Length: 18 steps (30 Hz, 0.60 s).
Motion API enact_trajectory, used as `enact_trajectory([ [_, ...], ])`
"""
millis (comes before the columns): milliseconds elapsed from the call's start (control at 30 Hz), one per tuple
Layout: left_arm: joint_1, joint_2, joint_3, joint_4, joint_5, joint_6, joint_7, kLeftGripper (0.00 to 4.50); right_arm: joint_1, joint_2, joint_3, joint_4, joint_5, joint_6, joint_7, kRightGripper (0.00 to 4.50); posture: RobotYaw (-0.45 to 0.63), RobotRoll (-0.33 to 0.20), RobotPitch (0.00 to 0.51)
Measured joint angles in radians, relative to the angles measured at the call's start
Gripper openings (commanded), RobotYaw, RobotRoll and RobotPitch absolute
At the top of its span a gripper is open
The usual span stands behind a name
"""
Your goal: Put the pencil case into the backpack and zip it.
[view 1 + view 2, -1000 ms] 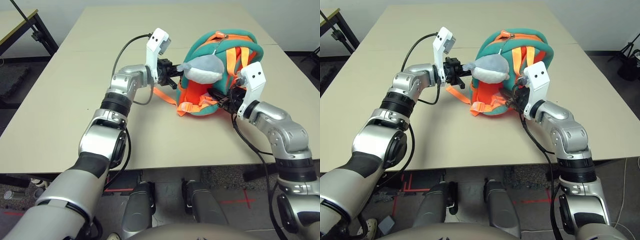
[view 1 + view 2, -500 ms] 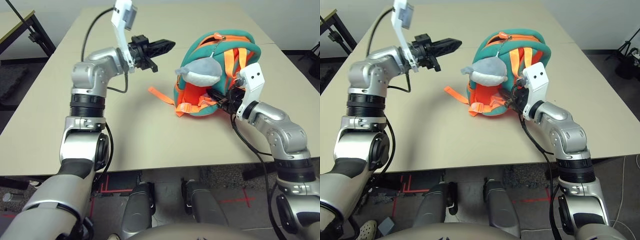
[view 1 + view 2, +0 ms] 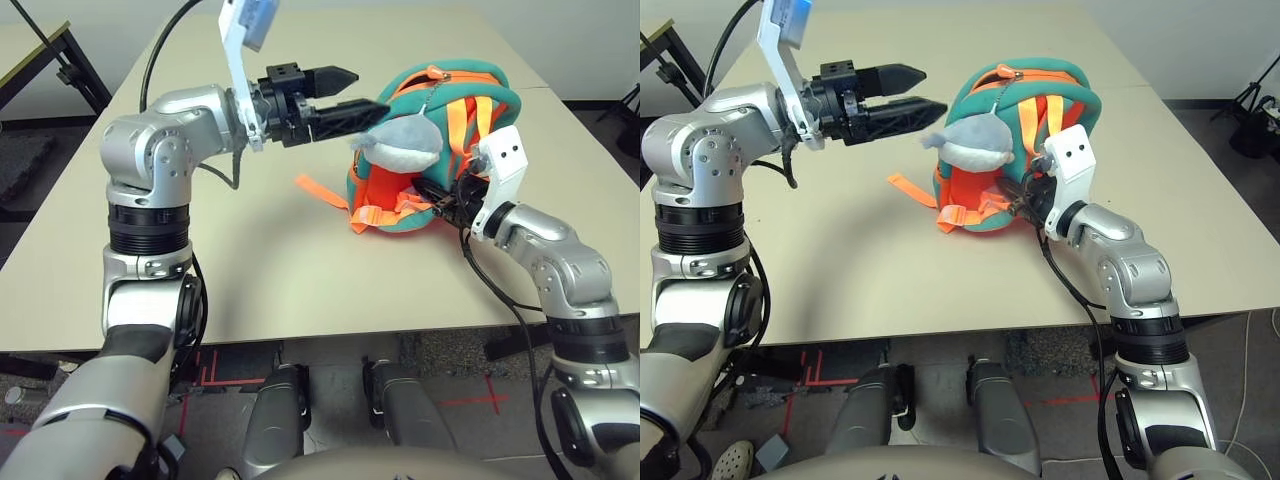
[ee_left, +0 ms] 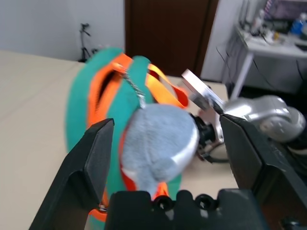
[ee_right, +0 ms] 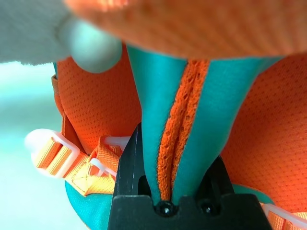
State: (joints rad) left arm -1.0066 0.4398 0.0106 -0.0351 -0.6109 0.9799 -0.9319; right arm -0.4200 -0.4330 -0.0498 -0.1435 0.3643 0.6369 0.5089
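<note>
The backpack [image 3: 455, 105], orange with teal plush edging, lies at the table's middle right with its orange straps facing up. A grey plush charm [image 3: 404, 142] hangs on a chain over its left side. My left gripper [image 3: 368, 90] hovers open in the air just left of the charm, fingers [image 4: 91, 158] spread wide and pointing at the backpack [image 4: 98, 96]. My right gripper [image 3: 441, 196] is shut on the backpack's teal edge [image 5: 158, 120] at its near side, an orange zipper seam running between the fingers. The pencil case is out of view.
A loose orange strap [image 3: 322, 190] trails from the backpack onto the beige table [image 3: 250, 270] toward the left. Open tabletop lies to the left and front. A second table with a black frame [image 3: 45, 50] stands beyond the far left corner.
My left gripper left the charm, rose, opened wide, and now points back at the backpack from higher up. The right gripper kept its hold and the backpack stayed put.
</note>
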Motion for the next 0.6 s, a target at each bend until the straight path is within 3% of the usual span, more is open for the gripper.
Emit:
enact_trajectory([
  [267,0.011,0.000,-0.145,0.056,0.096,-0.085,0.002,4.50,-0.005,0.002,0.000,0.016,-0.003,-0.008,0.002,0.62,-0.13,0.000,0.124],
  [567,-0.036,-0.094,-0.222,0.258,0.231,-0.237,0.016,4.50,-0.022,0.002,-0.001,0.033,-0.010,-0.013,0.008,0.62,-0.14,0.000,0.125],
  [600,-0.040,-0.103,-0.224,0.270,0.240,-0.247,0.017,4.33,-0.022,0.002,-0.001,0.033,-0.012,-0.013,0.008,0.62,-0.14,0.000,0.125],
])
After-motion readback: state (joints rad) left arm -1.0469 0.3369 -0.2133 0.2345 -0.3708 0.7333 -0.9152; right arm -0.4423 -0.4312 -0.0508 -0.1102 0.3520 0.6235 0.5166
